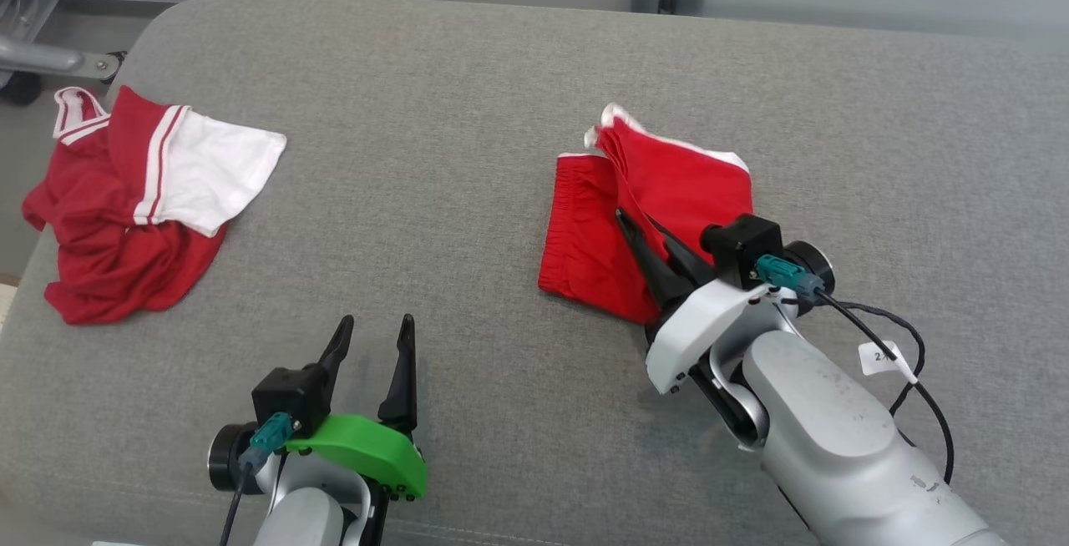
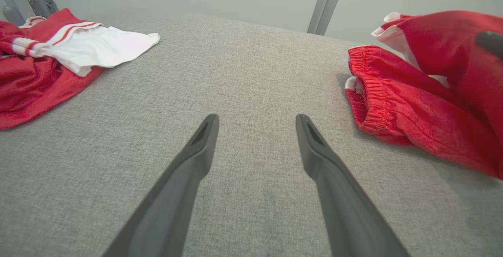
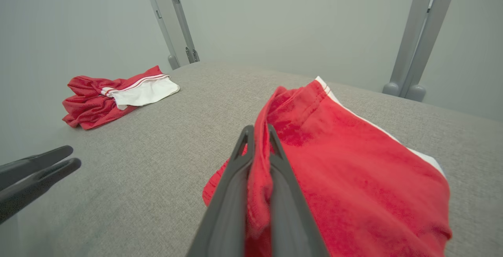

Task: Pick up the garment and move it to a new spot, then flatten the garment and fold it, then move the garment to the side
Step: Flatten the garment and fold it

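Right jaws pinched shut on a fold of cloth; left jaws spread wide, holding nothing. The right gripper (image 1: 635, 220) grips the red shorts (image 1: 668, 187), the fabric running up between its two fingers. The shorts sit on the right half of the grey cushion (image 1: 468, 154), about midway between near and far edges. One part is drawn up toward the gripper and the rest lies flat, white trim along the far side. The left gripper (image 1: 376, 321) hangs over bare cushion near the front edge. A crumpled red-and-white jersey (image 1: 125, 204) lies at the left edge, well apart.
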